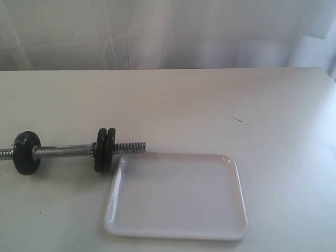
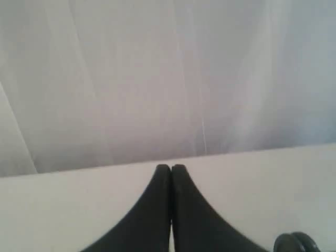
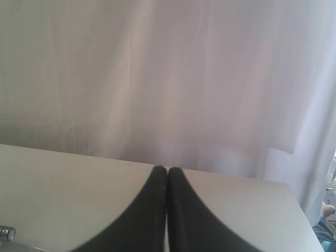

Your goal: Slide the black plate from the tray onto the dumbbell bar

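The white tray lies on the table with nothing in it. The chrome dumbbell bar lies to its left, its threaded end near the tray's far corner. Two black plates sit side by side on the bar near that end, and a third black disc sits further left; which one came from the tray I cannot tell. Neither arm shows in the exterior view. My left gripper is shut with nothing in it, a black disc's edge at the picture's corner. My right gripper is shut, empty, with the bar's tip in sight.
The white table stretches back to a pale curtain. A small dark mark lies on the table beyond the tray.
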Robot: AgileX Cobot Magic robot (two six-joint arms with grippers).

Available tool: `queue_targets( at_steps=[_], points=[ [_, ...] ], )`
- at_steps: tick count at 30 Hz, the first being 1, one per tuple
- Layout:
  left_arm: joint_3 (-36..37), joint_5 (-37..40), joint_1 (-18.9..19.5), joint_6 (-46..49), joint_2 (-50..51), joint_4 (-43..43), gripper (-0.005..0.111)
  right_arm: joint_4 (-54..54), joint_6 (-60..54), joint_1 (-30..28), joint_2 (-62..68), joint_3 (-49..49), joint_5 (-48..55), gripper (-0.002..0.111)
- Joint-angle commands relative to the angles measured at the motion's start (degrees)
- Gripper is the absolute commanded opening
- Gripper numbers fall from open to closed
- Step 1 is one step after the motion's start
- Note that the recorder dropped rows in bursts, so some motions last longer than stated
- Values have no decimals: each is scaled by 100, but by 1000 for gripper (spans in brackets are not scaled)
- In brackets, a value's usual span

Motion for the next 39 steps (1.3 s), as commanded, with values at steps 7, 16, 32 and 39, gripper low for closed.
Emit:
queue_targets(
  at_steps=[7,16,32,39],
  points=[
    [35,101,-11,-119,-741,281,0,28,15,-11,-26,-10,319,0],
    [1487,12,-11,-483,-741,-429,0,192,610,-11,-26,704,-1101,0],
    [2720,-226,-11,-363,-741,-181,0,71,131,-11,-26,2442,-1796,0],
    [2720,-204,-11,-363,-741,-181,0,86,186,-11,-26,2442,-1743,0]
  ],
)
